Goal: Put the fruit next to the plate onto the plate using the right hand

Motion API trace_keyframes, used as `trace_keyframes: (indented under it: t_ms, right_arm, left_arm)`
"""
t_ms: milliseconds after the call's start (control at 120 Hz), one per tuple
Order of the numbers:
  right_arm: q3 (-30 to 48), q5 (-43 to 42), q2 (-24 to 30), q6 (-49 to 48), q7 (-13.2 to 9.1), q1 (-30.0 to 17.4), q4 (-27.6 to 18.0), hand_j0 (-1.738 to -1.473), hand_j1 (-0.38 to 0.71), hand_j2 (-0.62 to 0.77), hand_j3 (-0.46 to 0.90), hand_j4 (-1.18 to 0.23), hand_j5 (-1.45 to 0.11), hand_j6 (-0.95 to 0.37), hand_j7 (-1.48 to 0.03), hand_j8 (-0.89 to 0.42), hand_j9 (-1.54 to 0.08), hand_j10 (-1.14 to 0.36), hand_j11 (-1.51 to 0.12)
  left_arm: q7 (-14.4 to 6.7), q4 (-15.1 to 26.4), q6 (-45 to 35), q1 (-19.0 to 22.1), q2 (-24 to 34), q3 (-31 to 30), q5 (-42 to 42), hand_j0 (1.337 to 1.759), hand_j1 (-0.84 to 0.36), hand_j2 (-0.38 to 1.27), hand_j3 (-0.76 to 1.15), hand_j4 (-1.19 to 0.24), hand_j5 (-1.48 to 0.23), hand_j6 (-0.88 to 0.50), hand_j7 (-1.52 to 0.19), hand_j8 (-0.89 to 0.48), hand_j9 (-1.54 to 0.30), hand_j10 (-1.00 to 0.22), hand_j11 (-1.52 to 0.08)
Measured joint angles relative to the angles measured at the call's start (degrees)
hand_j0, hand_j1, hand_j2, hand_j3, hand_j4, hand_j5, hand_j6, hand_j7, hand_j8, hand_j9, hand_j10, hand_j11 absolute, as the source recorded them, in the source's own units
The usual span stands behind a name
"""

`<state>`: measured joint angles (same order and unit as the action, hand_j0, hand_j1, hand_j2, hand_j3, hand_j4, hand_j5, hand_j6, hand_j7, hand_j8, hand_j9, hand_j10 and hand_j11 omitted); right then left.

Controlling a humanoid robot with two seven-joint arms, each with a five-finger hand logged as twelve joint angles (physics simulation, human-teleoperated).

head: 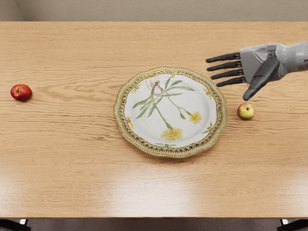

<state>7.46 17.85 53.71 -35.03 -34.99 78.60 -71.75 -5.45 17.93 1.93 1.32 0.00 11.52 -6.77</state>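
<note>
Yellow-green apple on table, just right of plate; right hand above it, fingers spread, empty

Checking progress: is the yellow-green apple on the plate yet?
Off: the yellow-green apple rests on the table, right of the plate, apart from its rim.

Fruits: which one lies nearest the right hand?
The yellow-green apple just right of the plate, below the right hand; the red apple lies far left.

Plate: round, white, painted yellow flowers, gold lattice rim, flat at centre frame as I look down.
Apple: small, yellow-green, red-blushed, right of centre, just beside plate's right rim, not touching.
</note>
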Motion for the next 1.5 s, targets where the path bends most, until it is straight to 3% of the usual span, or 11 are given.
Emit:
trace_keyframes:
  t_ms: [175,275,325,408,483,558,633,758,975,1208,1500]
  right_arm:
    - [0.3,-2.7,1.4,0.0,0.0,-0.9,-0.5,-1.658,-0.33,0.00,0.00,-0.02,-0.03,-0.02,-0.03,-0.02,-0.03,-0.02,-0.03]
    - [0.7,-11.5,1.3,8.0,0.0,3.2,-7.2,-1.658,-0.32,0.00,0.00,-0.02,-0.03,-0.02,-0.03,-0.02,-0.03,-0.02,-0.03]
    - [-4.4,-14.8,0.7,14.3,0.0,8.6,-9.7,-1.658,-0.32,0.00,0.00,-0.02,-0.03,-0.02,-0.03,-0.02,-0.03,-0.02,-0.03]
    - [-21.7,-17.7,-3.2,25.8,0.0,22.0,-12.6,-1.658,-0.33,0.00,0.00,-0.02,-0.03,-0.02,-0.03,-0.02,-0.03,-0.02,-0.03]
    - [-34.0,-19.0,-7.1,37.6,0.0,32.2,-18.1,-1.658,-0.32,0.00,0.00,-0.02,-0.03,-0.02,-0.03,-0.02,-0.03,-0.02,-0.03]
    - [-42.8,-19.7,-14.0,50.4,0.0,37.7,-22.7,-1.658,-0.32,0.00,0.00,-0.02,-0.03,-0.02,-0.03,-0.02,-0.03,-0.02,-0.03]
    - [-48.6,-20.1,-22.1,60.5,0.0,39.9,-24.9,-1.658,-0.32,0.00,0.00,-0.02,-0.03,-0.02,-0.03,-0.02,-0.03,-0.02,-0.03]
    - [-53.7,-20.5,-27.4,67.2,0.0,38.3,-26.4,-1.658,-0.32,0.00,0.00,-0.03,-0.03,-0.03,-0.03,-0.03,-0.03,-0.03,-0.03]
    - [-58.0,-23.2,-29.6,69.7,0.0,33.5,-25.9,-1.658,-0.29,-0.01,0.00,-0.05,-0.07,-0.05,-0.07,-0.05,-0.07,-0.05,-0.07]
    - [-52.5,-26.5,-29.7,70.0,0.0,25.3,-19.5,-1.658,-0.14,-0.03,0.00,-0.17,-0.23,-0.18,-0.23,-0.17,-0.23,-0.17,-0.23]
    - [-47.6,-32.1,-29.5,69.8,0.0,14.1,-6.9,-1.658,-0.09,-0.04,0.00,-0.22,-0.28,-0.22,-0.28,-0.22,-0.28,-0.22,-0.28]
  left_arm:
    - [0.0,0.0,0.0,0.1,0.0,0.0,0.0,1.658,0.34,0.00,0.00,-0.01,-0.01,-0.01,-0.01,-0.01,-0.01,-0.01,-0.01]
    - [0.0,0.0,0.0,0.1,0.0,0.0,0.0,1.658,0.34,0.00,0.00,-0.01,-0.01,-0.01,-0.01,-0.01,-0.01,-0.01,-0.01]
    - [0.0,0.0,0.0,0.0,0.0,0.0,0.0,1.658,0.34,0.00,0.00,-0.01,-0.01,-0.01,-0.01,-0.01,-0.01,-0.01,-0.01]
    - [0.0,0.0,0.0,0.0,0.0,0.0,0.0,1.658,0.34,0.00,0.00,-0.01,-0.01,-0.01,-0.01,-0.01,-0.01,-0.01,-0.01]
    - [0.0,0.0,0.0,0.1,0.0,0.0,0.0,1.658,0.34,0.00,0.00,-0.01,-0.01,-0.01,-0.01,-0.01,-0.01,-0.01,-0.01]
    - [0.0,0.0,0.0,0.0,0.0,0.0,0.0,1.658,0.34,0.00,0.00,-0.01,-0.01,-0.01,-0.01,-0.01,-0.01,-0.01,-0.01]
    - [0.0,0.0,0.0,0.0,0.0,0.0,0.0,1.658,0.34,0.00,0.00,-0.01,-0.01,-0.01,-0.01,-0.01,-0.01,-0.01,-0.01]
    - [0.0,0.0,0.0,0.0,0.0,0.0,0.0,1.658,0.34,0.00,0.00,-0.01,-0.01,-0.01,-0.01,-0.01,-0.01,-0.01,-0.01]
    - [0.0,0.0,0.0,0.0,0.0,0.0,0.0,1.658,0.34,0.00,0.00,-0.01,-0.01,-0.01,-0.01,-0.01,-0.01,-0.01,-0.01]
    - [0.0,0.0,0.0,0.0,0.0,0.0,0.0,1.658,0.34,0.00,0.00,-0.01,-0.01,-0.01,-0.01,-0.01,-0.01,-0.01,-0.01]
    - [0.0,0.0,0.0,0.1,0.0,0.0,0.0,1.658,0.34,0.00,0.00,-0.01,-0.01,-0.01,-0.01,-0.01,-0.01,-0.01,-0.01]
